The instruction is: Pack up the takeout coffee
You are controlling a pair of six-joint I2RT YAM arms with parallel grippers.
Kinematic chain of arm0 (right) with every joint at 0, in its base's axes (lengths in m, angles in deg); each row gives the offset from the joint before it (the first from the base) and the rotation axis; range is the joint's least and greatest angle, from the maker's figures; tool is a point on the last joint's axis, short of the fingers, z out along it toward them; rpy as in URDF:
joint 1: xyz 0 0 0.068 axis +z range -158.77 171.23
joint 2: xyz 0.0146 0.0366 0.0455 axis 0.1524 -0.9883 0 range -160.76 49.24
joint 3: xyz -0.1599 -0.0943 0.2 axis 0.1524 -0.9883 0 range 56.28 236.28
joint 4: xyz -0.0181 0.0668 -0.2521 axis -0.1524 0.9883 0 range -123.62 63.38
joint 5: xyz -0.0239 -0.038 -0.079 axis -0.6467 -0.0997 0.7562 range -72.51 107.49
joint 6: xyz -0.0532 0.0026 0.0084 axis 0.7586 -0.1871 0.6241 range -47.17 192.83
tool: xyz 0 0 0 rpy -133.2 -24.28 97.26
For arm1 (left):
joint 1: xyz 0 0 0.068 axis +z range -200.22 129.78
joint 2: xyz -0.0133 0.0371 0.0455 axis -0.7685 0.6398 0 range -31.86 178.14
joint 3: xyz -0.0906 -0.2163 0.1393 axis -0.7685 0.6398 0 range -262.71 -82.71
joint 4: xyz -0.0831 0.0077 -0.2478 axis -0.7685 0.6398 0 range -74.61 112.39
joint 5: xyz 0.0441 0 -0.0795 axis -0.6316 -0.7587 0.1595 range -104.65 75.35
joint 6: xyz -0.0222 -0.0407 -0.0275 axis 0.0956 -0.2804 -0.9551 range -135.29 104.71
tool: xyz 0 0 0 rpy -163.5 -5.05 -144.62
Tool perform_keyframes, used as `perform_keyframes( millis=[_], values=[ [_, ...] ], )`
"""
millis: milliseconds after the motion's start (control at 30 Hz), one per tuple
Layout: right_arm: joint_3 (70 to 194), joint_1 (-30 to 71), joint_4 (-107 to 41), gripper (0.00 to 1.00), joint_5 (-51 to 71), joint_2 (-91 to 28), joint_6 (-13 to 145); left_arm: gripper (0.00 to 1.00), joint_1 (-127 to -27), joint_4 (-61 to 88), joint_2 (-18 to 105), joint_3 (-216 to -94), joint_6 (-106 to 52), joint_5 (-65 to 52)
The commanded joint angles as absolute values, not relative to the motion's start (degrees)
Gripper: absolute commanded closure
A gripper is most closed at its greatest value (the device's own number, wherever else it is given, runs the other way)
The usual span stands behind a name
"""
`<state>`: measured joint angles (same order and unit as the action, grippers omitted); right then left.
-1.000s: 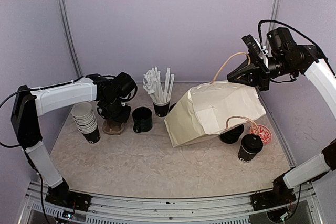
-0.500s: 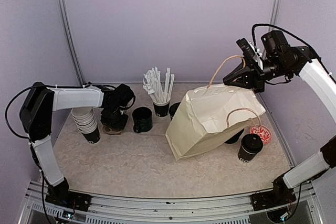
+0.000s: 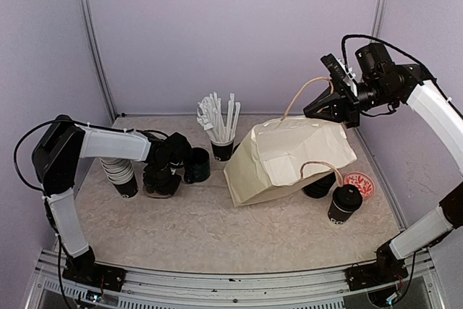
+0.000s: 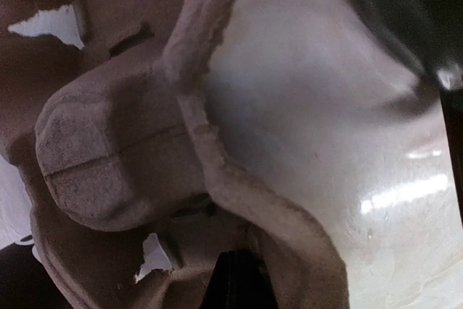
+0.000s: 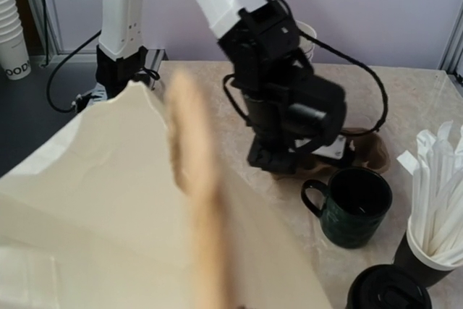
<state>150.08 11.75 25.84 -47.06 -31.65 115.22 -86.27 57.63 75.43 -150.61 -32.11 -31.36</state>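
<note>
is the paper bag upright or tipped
Tipped: the paper bag slants, one handle pulled up by the right gripper, its low corner on the table.

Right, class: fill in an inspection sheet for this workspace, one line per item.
Surface: pale marbled table, no spills seen.
Job's things: lidded takeout cup beside the paper bag; stacked cups at left.
Clutter: mug, straw cup, red disc.
Grippers: right gripper jaws shut on bag handle; left gripper jaws shut at the pulp cup carrier.
Cables: black cable looped over each arm.
Surroundings: lilac walls, metal frame.
</note>
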Motion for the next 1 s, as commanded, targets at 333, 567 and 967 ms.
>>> perform_keyframes(
  millis=[333,567,967],
  values=[
    [149.40,12.59,24.40,1.00,-46.76,-33.29,115.02,0.97,-100.65,64.11,68.48,-142.52,-42.42,-26.96],
    [148.91,13.01,23.69,1.00,-46.44,-33.64,114.36,0.96,-104.32,66.02,63.31,-137.25,-47.21,-23.67],
    [147.99,13.29,23.16,1.00,-45.48,-33.47,113.96,0.65,-104.63,70.31,52.35,-144.64,-51.46,-23.69]
  ],
)
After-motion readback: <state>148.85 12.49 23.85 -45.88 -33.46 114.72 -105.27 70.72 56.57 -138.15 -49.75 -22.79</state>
